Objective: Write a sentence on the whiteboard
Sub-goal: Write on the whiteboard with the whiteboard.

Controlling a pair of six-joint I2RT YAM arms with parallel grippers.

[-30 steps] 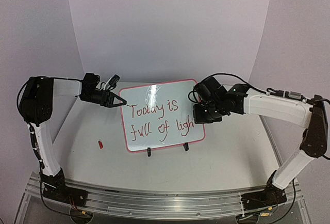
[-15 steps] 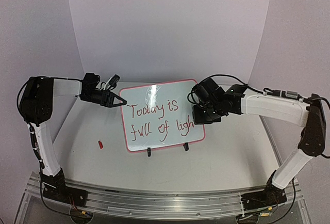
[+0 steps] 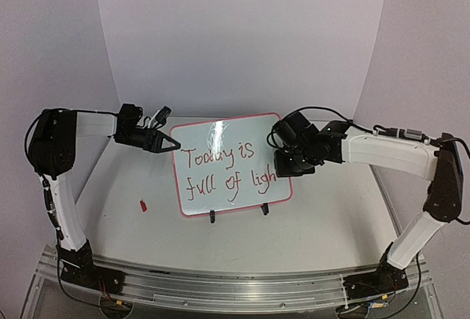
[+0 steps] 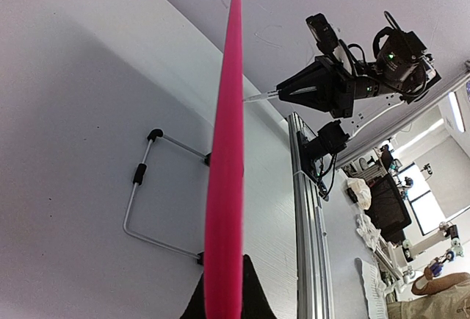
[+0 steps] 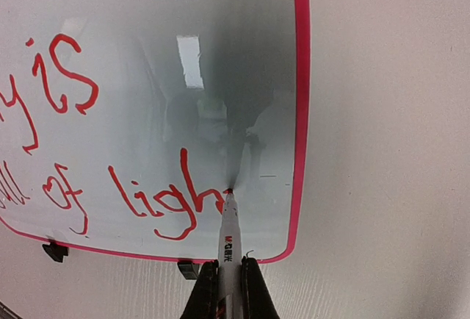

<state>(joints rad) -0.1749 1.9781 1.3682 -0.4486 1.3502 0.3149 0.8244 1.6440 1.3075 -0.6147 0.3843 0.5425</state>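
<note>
The whiteboard [image 3: 228, 165] stands tilted on two black clip feet, pink-framed, with red writing "Today is full of ligh". My left gripper [image 3: 175, 145] is shut on its upper left edge; the left wrist view shows the pink frame [image 4: 226, 157] edge-on between the fingers. My right gripper [image 3: 283, 166] is shut on a white marker [image 5: 230, 234]. The red tip touches the board just right of the "h" [image 5: 198, 194], near the right frame.
A small red marker cap [image 3: 144, 205] lies on the table left of the board. A wire stand [image 4: 147, 201] props the board from behind. The aluminium rail [image 3: 235, 289] runs along the near edge.
The right gripper with the marker has shifted slightly left and down at the end of "ligh". The left arm and the board have not moved.
</note>
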